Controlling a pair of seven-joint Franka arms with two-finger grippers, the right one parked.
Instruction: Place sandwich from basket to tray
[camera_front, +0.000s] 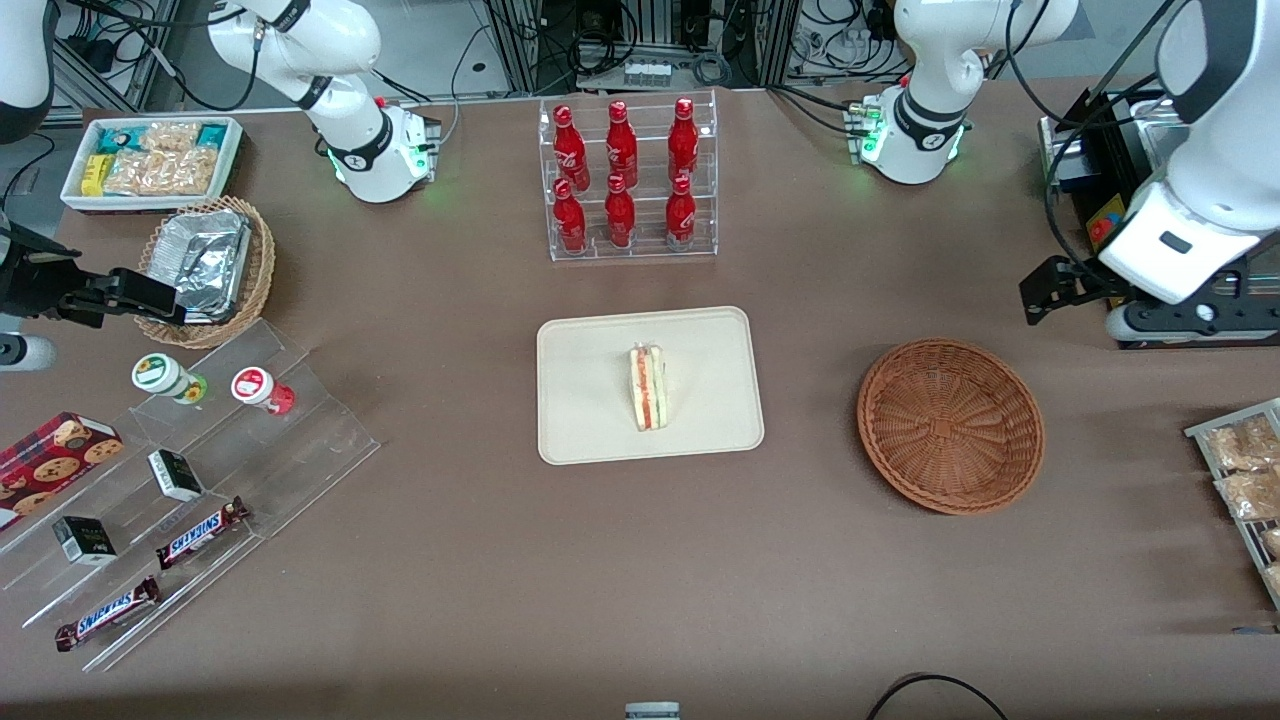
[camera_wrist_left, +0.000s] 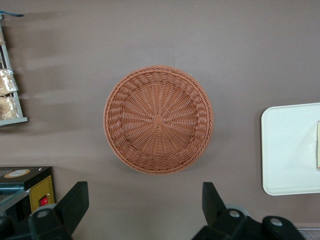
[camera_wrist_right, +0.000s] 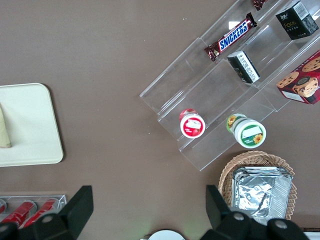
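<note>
The sandwich (camera_front: 650, 388) lies on the cream tray (camera_front: 580, 420) at the table's middle, its red and green filling edge showing. The reddish-brown wicker basket (camera_front: 950, 425) is empty, beside the tray toward the working arm's end. My left gripper (camera_front: 1045, 292) hangs in the air above the table, farther from the front camera than the basket, open and empty. In the left wrist view the basket (camera_wrist_left: 158, 120) lies past my open gripper (camera_wrist_left: 145, 202), with the tray's end (camera_wrist_left: 285, 150) and a sliver of the sandwich (camera_wrist_left: 318, 145) beside it.
A clear rack of red bottles (camera_front: 625, 180) stands farther back than the tray. A black box (camera_front: 1110, 200) and a wire rack of snack packets (camera_front: 1245, 470) sit at the working arm's end. A foil-lined basket (camera_front: 205, 265), white bin (camera_front: 150, 160) and acrylic snack steps (camera_front: 190, 470) sit at the parked arm's end.
</note>
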